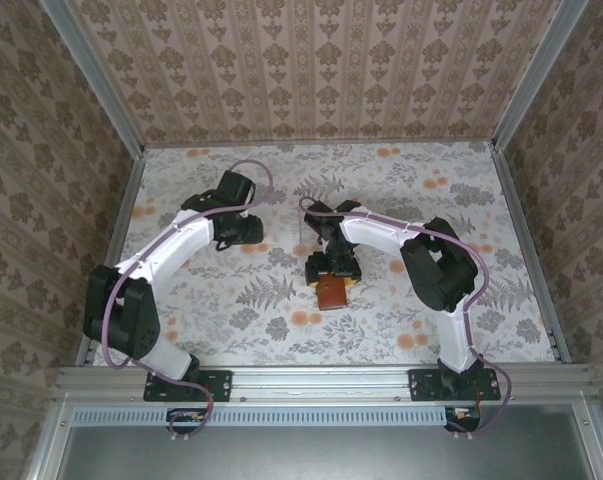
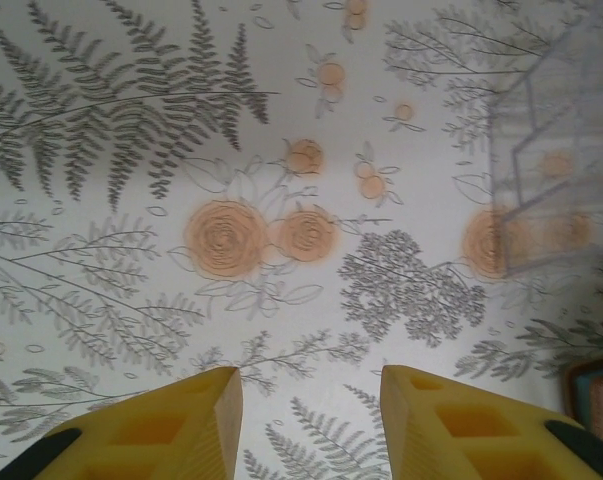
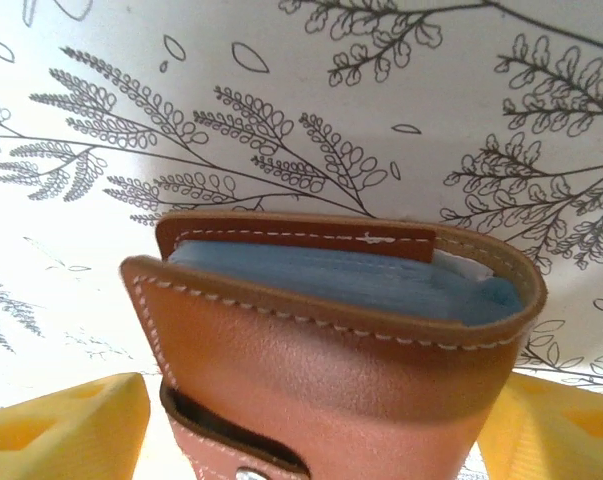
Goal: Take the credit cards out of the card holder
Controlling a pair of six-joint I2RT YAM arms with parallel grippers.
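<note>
Your right tool (image 3: 326, 385) straddles the folded reddish-brown leather card holder (image 3: 331, 330), jaws wide, not gripping. Its blue-lined open edge faces toward the tool, lying across the jaws.

No lettering, number, brand mark or sign can be read anywhere. The brown leather card holder (image 3: 331, 380) carries only pale stitching, while the tablecloth (image 1: 251, 340) and walls (image 1: 321, 70) bear printed floral patterns.
</note>
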